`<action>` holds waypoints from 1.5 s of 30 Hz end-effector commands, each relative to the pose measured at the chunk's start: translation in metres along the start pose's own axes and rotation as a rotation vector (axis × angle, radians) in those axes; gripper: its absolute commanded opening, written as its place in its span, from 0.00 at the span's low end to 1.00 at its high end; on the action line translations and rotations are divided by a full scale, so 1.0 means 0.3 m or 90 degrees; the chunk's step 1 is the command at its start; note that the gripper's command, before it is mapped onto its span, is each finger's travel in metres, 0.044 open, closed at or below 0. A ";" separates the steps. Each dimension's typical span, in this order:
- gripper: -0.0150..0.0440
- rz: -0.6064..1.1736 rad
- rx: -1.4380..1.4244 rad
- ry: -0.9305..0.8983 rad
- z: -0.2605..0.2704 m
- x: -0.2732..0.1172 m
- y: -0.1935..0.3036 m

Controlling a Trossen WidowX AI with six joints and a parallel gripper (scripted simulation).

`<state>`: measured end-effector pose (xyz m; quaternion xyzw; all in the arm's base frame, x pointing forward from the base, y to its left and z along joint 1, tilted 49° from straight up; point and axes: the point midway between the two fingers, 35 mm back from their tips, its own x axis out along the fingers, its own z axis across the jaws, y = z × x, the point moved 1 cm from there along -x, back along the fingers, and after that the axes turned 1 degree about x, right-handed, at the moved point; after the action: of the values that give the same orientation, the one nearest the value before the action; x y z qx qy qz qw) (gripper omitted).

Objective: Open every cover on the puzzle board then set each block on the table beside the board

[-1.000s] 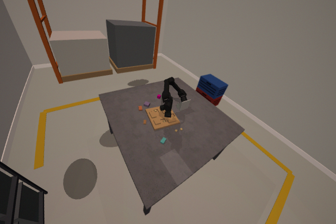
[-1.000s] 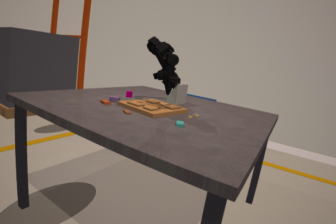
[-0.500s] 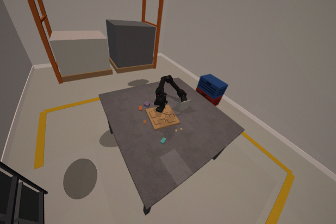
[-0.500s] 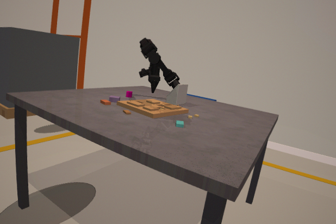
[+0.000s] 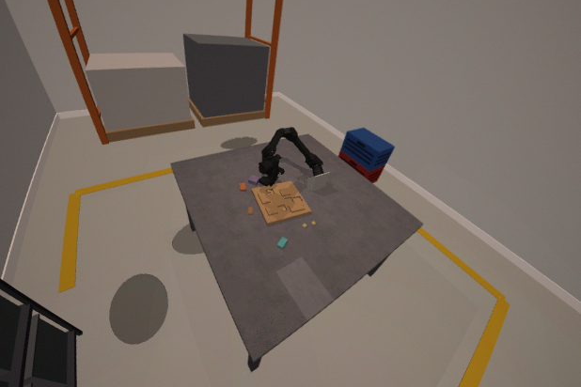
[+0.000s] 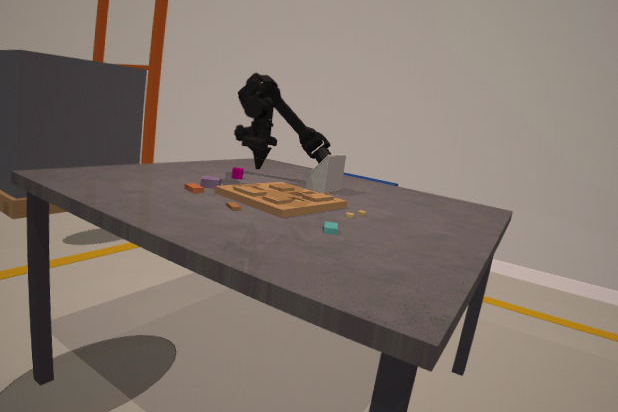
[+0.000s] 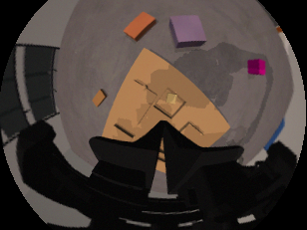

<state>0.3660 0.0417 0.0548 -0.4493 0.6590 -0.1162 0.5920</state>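
The wooden puzzle board [image 5: 270, 218] [image 6: 284, 213] [image 7: 150, 61] lies flat, with several raised wooden covers such as one near the front [image 6: 278, 199]. A small yellow piece [image 7: 171, 98] shows inside a square outline on the board; another [image 5: 283, 208] shows nearer the board's front. Whether each cover is fully open I cannot tell. Two small yellow blocks, one [image 5: 305, 225] [image 6: 350, 215] and another [image 5: 313, 223] [image 6: 361, 212], lie on the table, clear of the board. My gripper [image 5: 268, 183] [image 6: 258, 167] [image 7: 162, 122] is shut and empty, above the board's back-left side; the fingers hide part of the board in the wrist view.
Loose on the table are an orange block [image 5: 243, 187] [image 6: 194, 188] [image 7: 140, 26], a purple block [image 5: 254, 179] [image 6: 210, 182] [image 7: 187, 31], a magenta cube [image 6: 237, 173] [image 7: 256, 67], a brown-orange piece [image 5: 250, 210] [image 6: 233, 206] [image 7: 100, 98] and a teal block [image 5: 282, 242] [image 6: 331, 228]. A grey wedge [image 5: 318, 181] [image 6: 328, 175] stands beside the arm's base.
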 end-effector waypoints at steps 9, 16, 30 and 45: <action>0.25 -0.010 0.053 0.012 -0.049 0.041 -0.076; 0.25 -0.011 0.053 0.012 -0.051 0.145 -0.071; 0.25 -0.012 0.053 0.012 -0.056 0.199 -0.073; 0.25 -0.012 0.053 0.013 -0.056 0.223 -0.072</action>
<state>0.3685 -0.0247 0.0303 -0.4269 0.6544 -0.1541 0.6048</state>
